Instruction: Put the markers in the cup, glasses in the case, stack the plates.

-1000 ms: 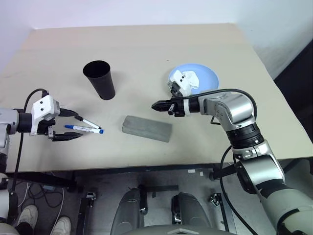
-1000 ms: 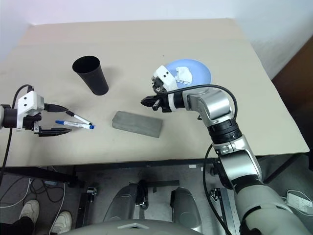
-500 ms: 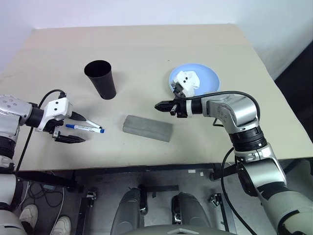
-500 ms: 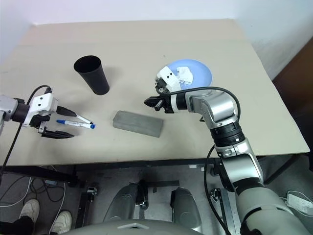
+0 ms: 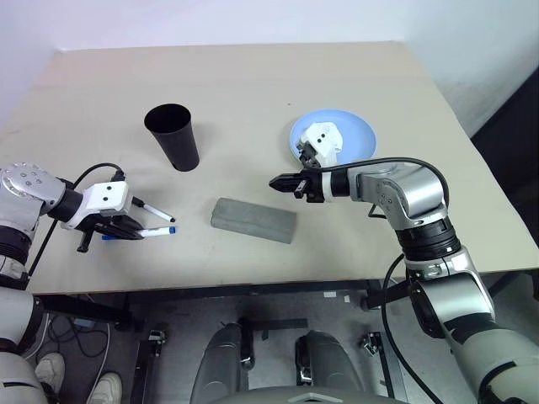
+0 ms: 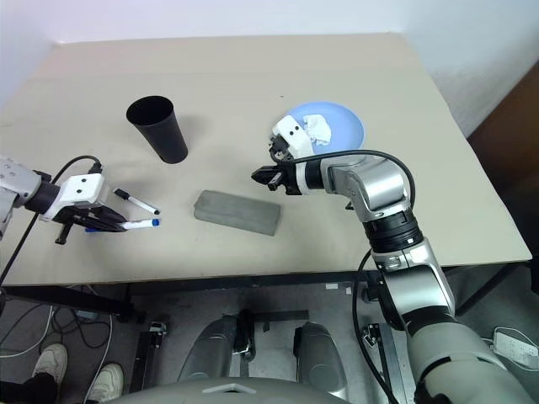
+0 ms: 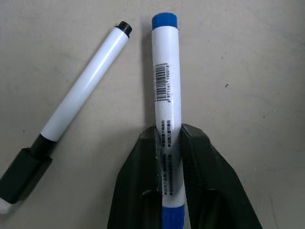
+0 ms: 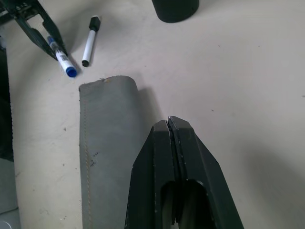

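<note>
Near the table's (image 5: pixel 354 244) left front edge, the blue-capped marker (image 7: pixel 166 76) is pinched between the fingers of the left gripper (image 7: pixel 169 164), low over the surface. The black-capped marker (image 5: pixel 152 210) is seen lying just beside it, slightly farther in. The grey case (image 5: pixel 253 220) lies closed at the front centre. Above the surface beyond the case, the right gripper (image 5: pixel 280 182) is held pressed together, empty. The black cup (image 5: pixel 173 137) stands upright left of centre. The blue plate (image 5: pixel 358 134), bearing crumpled tissue (image 5: pixel 327 136), sits right of centre.
</note>
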Controlling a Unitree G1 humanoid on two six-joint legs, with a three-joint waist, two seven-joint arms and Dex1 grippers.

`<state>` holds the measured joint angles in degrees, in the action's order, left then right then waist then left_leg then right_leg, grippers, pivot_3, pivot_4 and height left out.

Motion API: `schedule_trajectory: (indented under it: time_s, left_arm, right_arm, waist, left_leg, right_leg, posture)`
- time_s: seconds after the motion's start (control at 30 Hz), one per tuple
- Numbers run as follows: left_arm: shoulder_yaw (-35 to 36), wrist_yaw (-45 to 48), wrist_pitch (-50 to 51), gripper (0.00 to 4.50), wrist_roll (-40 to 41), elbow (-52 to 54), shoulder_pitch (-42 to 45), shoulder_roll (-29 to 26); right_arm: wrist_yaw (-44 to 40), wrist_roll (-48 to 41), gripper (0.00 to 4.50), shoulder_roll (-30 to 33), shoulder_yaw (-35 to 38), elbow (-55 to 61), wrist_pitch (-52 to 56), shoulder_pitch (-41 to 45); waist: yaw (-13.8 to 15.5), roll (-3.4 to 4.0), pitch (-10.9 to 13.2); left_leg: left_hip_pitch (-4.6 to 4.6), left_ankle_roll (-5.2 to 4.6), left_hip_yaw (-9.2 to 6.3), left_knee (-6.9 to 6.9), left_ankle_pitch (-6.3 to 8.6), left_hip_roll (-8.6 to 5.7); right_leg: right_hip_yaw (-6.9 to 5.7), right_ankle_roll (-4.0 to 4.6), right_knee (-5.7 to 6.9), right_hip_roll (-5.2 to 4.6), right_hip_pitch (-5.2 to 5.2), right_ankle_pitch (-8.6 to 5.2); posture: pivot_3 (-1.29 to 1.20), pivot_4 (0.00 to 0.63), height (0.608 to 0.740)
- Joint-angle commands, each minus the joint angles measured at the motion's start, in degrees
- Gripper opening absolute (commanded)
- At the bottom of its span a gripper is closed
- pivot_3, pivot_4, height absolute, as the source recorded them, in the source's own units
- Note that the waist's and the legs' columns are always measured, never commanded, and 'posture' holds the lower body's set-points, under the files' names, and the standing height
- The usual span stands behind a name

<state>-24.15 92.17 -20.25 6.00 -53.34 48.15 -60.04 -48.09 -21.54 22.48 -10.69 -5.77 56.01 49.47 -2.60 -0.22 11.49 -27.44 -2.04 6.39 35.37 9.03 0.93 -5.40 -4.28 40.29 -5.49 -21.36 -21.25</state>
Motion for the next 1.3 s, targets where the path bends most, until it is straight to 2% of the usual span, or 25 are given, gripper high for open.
schedule_trajectory:
  time_s: [0.03, 0.1, 0.2, 0.37, 0.5, 0.6, 0.83, 0.9, 1.03, 1.17, 1.3]
  left_arm:
    - [-0.8, 0.3, -2.6, 0.44, -2.0, -1.0, 0.5, -0.5]
    - [-0.8, 0.3, -1.9, 0.28, -0.9, 0.1, 0.2, -0.6]
    - [-1.8, 0.3, 1.0, 0.28, 2.6, 3.2, -0.5, -1.7]
    - [-1.5, 0.3, 11.0, 0.28, 13.1, 12.7, -3.7, -5.7]
    - [8.1, 0.3, 25.5, 0.28, 22.6, 20.6, -5.9, -6.0]
    - [15.1, -1.1, 31.0, 0.28, 25.2, 23.6, -8.7, -5.1]
    - [31.2, -13.3, 39.8, 0.28, 32.0, 33.0, -16.1, 1.5]
    - [34.5, -16.6, 40.4, 0.28, 33.1, 35.4, -17.0, 4.0]
    - [39.3, -26.8, 31.1, 0.28, 29.8, 35.9, -15.0, 12.8]
    - [40.0, -31.6, 24.4, 0.28, 26.5, 33.7, -11.4, 18.0]
    - [39.4, -36.0, 17.1, 0.28, 22.8, 26.8, -4.0, 22.2]
  right_arm:
    - [0.3, -0.2, 0.00, 0.5, 0.2, 2.3, -0.2, -0.1]
    - [0.3, -0.4, 0.00, 0.5, 0.3, 2.4, 0.0, -0.1]
    - [0.5, -0.6, 0.00, 0.2, 0.4, 2.2, 0.0, 0.1]
    - [0.5, -0.7, 0.00, -0.1, 0.3, 2.1, -0.2, 0.1]
    - [0.1, -1.4, 0.00, -0.3, 0.9, 2.6, -0.4, 0.1]
    - [-1.1, -2.8, 0.00, -0.6, 1.8, 4.1, -1.1, -0.2]
    - [-1.4, -3.5, 0.00, -1.1, 1.2, 6.0, -2.2, -1.3]
    - [-1.3, -3.4, 0.00, -1.2, 1.1, 5.7, -2.2, -1.2]
    - [-0.6, -2.9, 0.00, -1.9, 1.0, 5.0, -2.5, -1.0]
    - [-0.2, -2.9, 0.00, -2.3, 0.9, 4.7, -2.6, -0.7]
    - [0.1, -2.6, 0.00, -2.7, 1.0, 4.1, -3.1, -0.4]
  waist:
    - [0.0, 0.00, 0.0]
    - [0.0, 0.00, 0.0]
    - [0.0, 0.00, 0.0]
    - [0.0, 0.00, 0.0]
    - [0.1, 0.00, 0.0]
    - [0.0, 0.00, 0.0]
    - [0.1, 0.00, 0.0]
    - [0.2, 0.00, 0.0]
    - [0.3, -0.01, 0.0]
    - [0.3, -0.02, 0.0]
    - [0.5, -0.03, 0.0]
  left_leg:
    - [0.00, 0.00, 0.00, 0.00, 0.00, 0.00]
    - [0.00, -0.01, 0.00, 0.02, 0.00, 0.00]
    - [0.00, -0.02, 0.00, 0.07, -0.01, 0.00]
    - [-0.02, -0.02, -0.04, 0.18, -0.01, 0.01]
    - [-0.02, -0.03, -0.12, 0.33, -0.01, 0.01]
    - [-0.02, -0.08, -0.17, 0.51, 0.02, 0.01]
    - [0.00, -0.39, -0.17, 0.69, 0.06, 0.03]
    - [0.01, -0.46, -0.23, 0.75, 0.03, 0.03]
    - [0.11, -0.44, -0.28, 0.74, -0.03, 0.01]
    - [0.08, -0.45, -0.26, 0.74, -0.14, 0.00]
    - [0.07, -0.40, -0.26, 0.73, -0.19, 0.00]
  right_leg:
    - [0.00, 0.00, 0.00, 0.00, 0.00, 0.00]
    - [0.00, 0.00, 0.02, 0.00, 0.01, 0.00]
    - [0.00, 0.00, 0.08, 0.00, 0.01, 0.00]
    - [0.01, 0.00, 0.14, -0.01, 0.02, 0.01]
    - [-0.03, 0.00, 0.26, -0.01, 0.03, 0.00]
    - [-0.05, 0.00, 0.33, -0.01, 0.04, 0.02]
    - [-0.02, -0.01, 0.79, -0.04, 0.04, 0.04]
    - [-0.06, 0.03, 0.86, -0.05, 0.00, 0.07]
    - [-0.09, 0.03, 0.80, -0.08, -0.01, 0.29]
    - [-0.08, -0.04, 0.75, -0.08, -0.03, 0.55]
    - [-0.09, -0.03, 0.74, -0.07, -0.05, 0.61]
  posture:
    - [0.00, 0.150, 0.707]
    - [0.00, 0.150, 0.707]
    - [0.00, 0.150, 0.707]
    - [0.00, 0.150, 0.707]
    - [0.00, 0.150, 0.707]
    - [0.00, 0.150, 0.707]
    - [0.00, 0.150, 0.707]
    - [0.00, 0.150, 0.707]
    - [0.00, 0.150, 0.707]
    - [0.00, 0.150, 0.707]
    - [0.00, 0.150, 0.707]
